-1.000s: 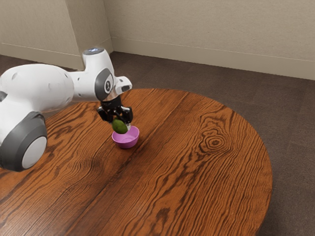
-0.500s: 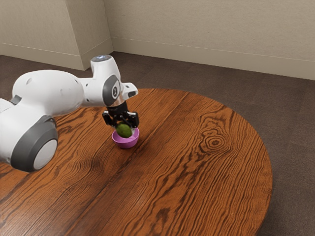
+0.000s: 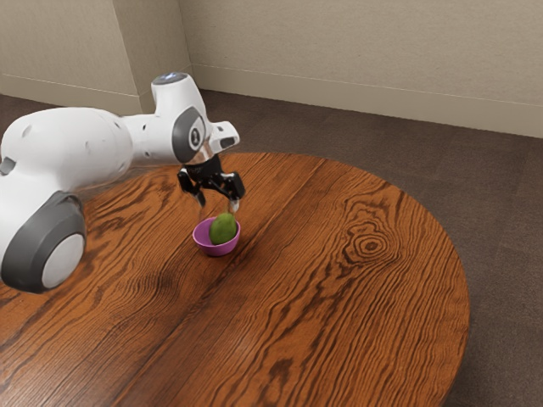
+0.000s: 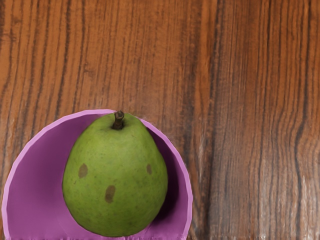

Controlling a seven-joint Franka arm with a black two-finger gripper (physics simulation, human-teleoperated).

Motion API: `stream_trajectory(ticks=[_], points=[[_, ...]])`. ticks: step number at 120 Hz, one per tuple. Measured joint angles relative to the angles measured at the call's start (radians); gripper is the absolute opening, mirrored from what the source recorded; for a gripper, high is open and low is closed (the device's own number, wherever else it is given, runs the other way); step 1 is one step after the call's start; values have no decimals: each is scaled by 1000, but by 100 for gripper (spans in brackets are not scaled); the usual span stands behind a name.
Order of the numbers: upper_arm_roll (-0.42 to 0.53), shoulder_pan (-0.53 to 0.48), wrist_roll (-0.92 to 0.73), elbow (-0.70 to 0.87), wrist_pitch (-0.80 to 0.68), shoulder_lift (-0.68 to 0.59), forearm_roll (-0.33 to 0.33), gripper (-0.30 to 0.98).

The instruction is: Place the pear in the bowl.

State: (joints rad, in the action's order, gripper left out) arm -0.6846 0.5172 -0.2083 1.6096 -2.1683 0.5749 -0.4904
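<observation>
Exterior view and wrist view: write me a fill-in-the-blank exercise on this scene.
The green pear rests ____ the round purple bowl.
Above them, the black gripper is ____, not shut.
Brown ____ dot the pear.
The table under the bowl is made of brown ____.

Missing words: inside; open; spots; wood.

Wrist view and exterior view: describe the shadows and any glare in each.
Wrist view: a dark shadow lies inside the bowl beside the pear, with a faint pale sheen on the table; exterior view: soft light, the white arm brighter on top and greyer beneath, no harsh glare.
</observation>
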Motion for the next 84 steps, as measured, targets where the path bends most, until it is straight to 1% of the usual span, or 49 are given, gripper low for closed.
stream_trajectory(ticks=[9,27,55,73,84], points=[[-1,20,-7,0,27,-57,35,66],[1,82,-18,1,103,-219,164,67],[12,188,-29,38,227,-461,315,68],[61,217,-33,47,285,-557,405,68],[71,238,-34,48,310,-579,439,68]])
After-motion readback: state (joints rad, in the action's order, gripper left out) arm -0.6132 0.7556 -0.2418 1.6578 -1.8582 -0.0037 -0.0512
